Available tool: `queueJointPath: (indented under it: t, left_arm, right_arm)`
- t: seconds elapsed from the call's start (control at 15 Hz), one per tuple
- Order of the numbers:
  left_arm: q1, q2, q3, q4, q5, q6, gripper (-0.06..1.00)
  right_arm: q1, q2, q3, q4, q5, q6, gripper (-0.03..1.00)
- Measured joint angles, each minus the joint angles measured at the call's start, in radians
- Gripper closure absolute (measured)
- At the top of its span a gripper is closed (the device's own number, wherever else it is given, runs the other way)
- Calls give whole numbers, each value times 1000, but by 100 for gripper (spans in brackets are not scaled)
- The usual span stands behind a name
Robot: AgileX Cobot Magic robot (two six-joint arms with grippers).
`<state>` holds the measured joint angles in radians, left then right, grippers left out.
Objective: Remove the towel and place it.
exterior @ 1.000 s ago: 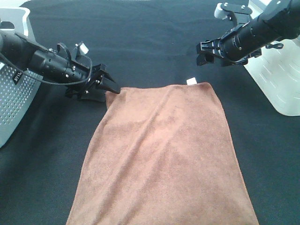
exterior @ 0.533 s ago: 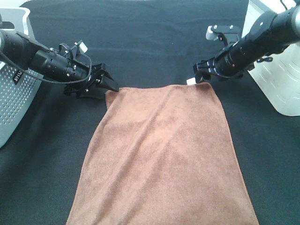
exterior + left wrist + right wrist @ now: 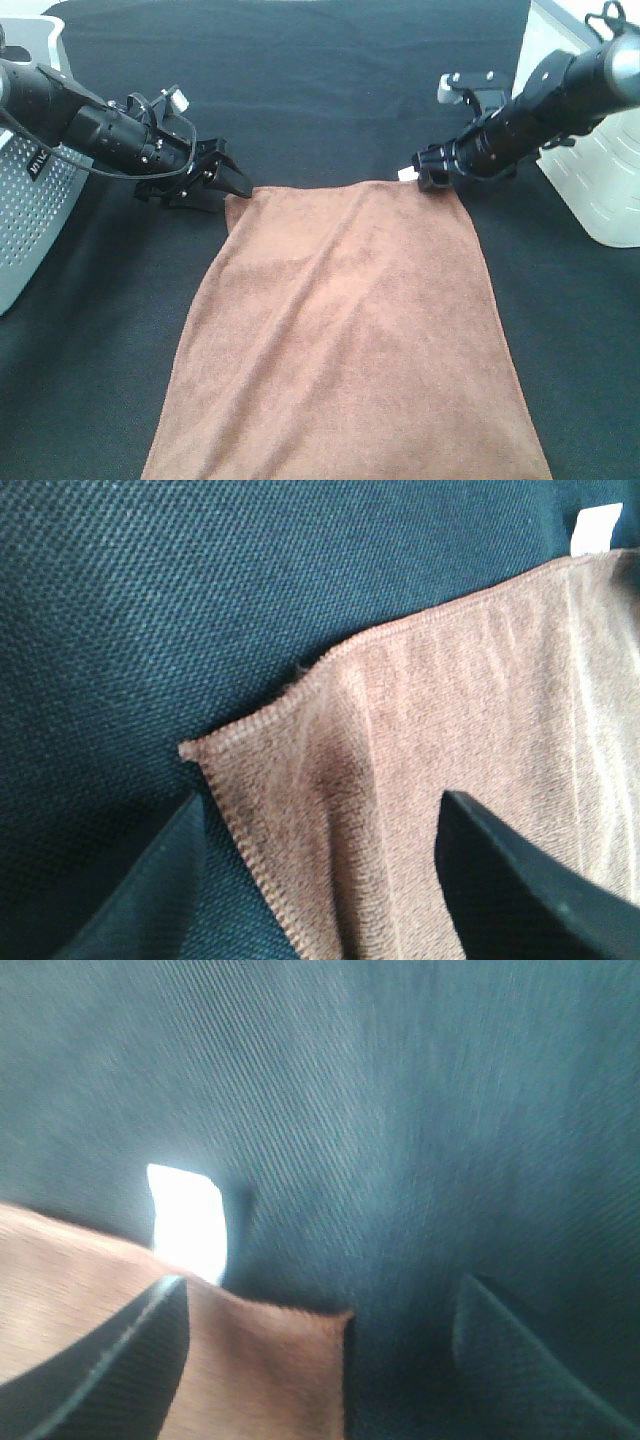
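Note:
The reddish-brown towel (image 3: pixel 345 330) lies flat on the black table cloth (image 3: pixel 320 90), with its white tag (image 3: pixel 407 174) at the far right corner. My left gripper (image 3: pixel 236 184) is open at the towel's far left corner. In the left wrist view that corner (image 3: pixel 195 750) lies between the two fingertips (image 3: pixel 160 890), with the towel (image 3: pixel 450 740) beyond it. My right gripper (image 3: pixel 429 174) is open, low at the far right corner beside the tag. The right wrist view shows the tag (image 3: pixel 187 1218) and the towel corner (image 3: pixel 300 1340) between its dark fingers (image 3: pixel 110 1360). Neither gripper holds anything.
A white perforated basket (image 3: pixel 30 215) stands at the left edge behind my left arm. A white ribbed tray (image 3: pixel 590 180) sits at the right, close behind my right arm. The towel runs down to the near edge of the view.
My right arm has come down and in toward the towel's far right corner, ending beside the tag. My left gripper has stayed at the far left corner.

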<state>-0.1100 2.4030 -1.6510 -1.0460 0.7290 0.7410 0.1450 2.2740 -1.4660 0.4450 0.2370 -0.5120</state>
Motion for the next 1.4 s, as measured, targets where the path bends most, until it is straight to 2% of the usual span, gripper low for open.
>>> queueJointPath:
  t: [0.2, 0.4, 0.47, 0.67, 0.8, 0.87, 1.13, 1.4]
  left_arm:
    - [0, -1, 0, 11, -1, -1, 35]
    - [0, 0, 0, 26, -12, -6, 42]
    - [0, 4, 0, 31, -18, -9, 49]
    - [5, 17, 0, 53, -40, -15, 83]
    - [5, 22, 0, 54, -58, -20, 94]
    - [5, 22, 0, 54, -64, -20, 94]
    - [1, 23, -4, 51, -101, -7, 94]
    - [0, 47, -86, 110, -246, 28, 94]
  right_arm:
    - [0, 9, -1, -1, -5, 10, 32]
    - [0, 9, -1, 8, -5, 10, 43]
    - [0, 9, -1, 11, -5, 10, 48]
    - [0, 9, -1, 18, -5, 10, 76]
    - [0, 9, -1, 19, -5, 10, 93]
    - [0, 9, -1, 20, -6, 11, 97]
    - [0, 9, -1, 18, -13, 11, 97]
    - [0, 9, -3, 0, -108, 11, 97]
